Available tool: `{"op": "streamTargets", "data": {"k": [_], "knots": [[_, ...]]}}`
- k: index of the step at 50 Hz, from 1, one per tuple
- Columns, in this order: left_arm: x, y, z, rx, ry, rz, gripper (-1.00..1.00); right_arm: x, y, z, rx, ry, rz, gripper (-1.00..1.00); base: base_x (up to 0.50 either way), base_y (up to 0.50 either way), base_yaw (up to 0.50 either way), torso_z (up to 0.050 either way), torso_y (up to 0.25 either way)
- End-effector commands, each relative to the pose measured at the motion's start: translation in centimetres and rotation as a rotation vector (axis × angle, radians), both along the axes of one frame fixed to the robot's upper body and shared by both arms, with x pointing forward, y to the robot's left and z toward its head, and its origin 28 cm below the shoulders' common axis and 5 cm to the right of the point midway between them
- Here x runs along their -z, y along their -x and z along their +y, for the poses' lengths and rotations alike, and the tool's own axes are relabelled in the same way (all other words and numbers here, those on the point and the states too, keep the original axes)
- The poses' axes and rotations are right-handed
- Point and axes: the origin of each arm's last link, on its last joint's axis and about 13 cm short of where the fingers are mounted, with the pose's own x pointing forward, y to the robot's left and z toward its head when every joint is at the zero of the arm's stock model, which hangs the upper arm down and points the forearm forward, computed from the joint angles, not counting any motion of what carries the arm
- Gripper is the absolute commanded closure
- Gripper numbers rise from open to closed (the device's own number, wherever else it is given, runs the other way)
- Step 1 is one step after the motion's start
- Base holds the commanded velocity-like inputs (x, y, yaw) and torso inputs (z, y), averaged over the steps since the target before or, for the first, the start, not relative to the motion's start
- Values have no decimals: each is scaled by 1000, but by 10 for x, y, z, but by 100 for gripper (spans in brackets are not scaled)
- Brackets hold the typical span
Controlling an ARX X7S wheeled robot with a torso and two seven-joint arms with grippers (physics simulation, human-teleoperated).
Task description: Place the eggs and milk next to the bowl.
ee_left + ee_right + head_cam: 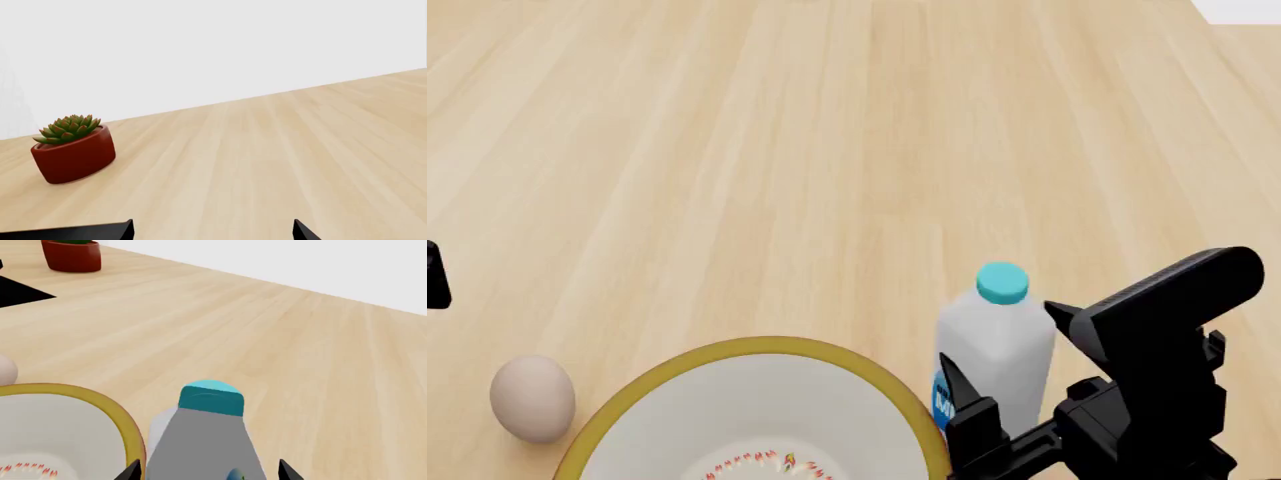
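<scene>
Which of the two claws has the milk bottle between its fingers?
The right claw: its black fingers stand either side of the white milk bottle, beside the bowl. The left claw has only bare wooden table between its tips.

Tabletop [827,150] beyond the bowl [641,405] is open wood — easy passage. Near edge is crowded: milk [994,350] just beside the bowl's right, egg [533,397] left. Potted succulent [72,148] far off.

Bowl [627,405]: near half cut off by head view's lower edge. Milk bottle [998,355]: label mostly hidden behind bowl rim and right claw [1014,360]; base unseen.
</scene>
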Motion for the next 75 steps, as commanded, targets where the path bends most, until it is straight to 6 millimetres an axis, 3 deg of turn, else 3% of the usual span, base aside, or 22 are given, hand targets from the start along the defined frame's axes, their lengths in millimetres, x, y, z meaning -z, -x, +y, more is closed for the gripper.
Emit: {"op": "streamTargets", "data": {"k": [1, 16, 40, 56, 75], "knots": [[0, -2, -2, 11, 8, -10, -100, -4, -2, -1, -5, 1, -40, -100, 0, 0, 0, 0, 0], [0, -2, -1, 11, 10, -11, -100, -11, -1, -1, -6, 8, -52, -100, 0, 0, 0, 0, 0], [-4, -1, 0, 8, 19, -28, -100, -54, 4, 1, -15, 42, -121, -100, 0, 0, 0, 0, 0], [-23, 8, 1, -7, 42, -67, -100, -88, 9, -2, 22, 37, -175, -100, 0, 0, 0, 0, 0], [-47, 32, 9, 14, 41, -99, -100, -121, 31, -22, 232, -11, -246, -100, 0, 0, 0, 0, 0]]}}
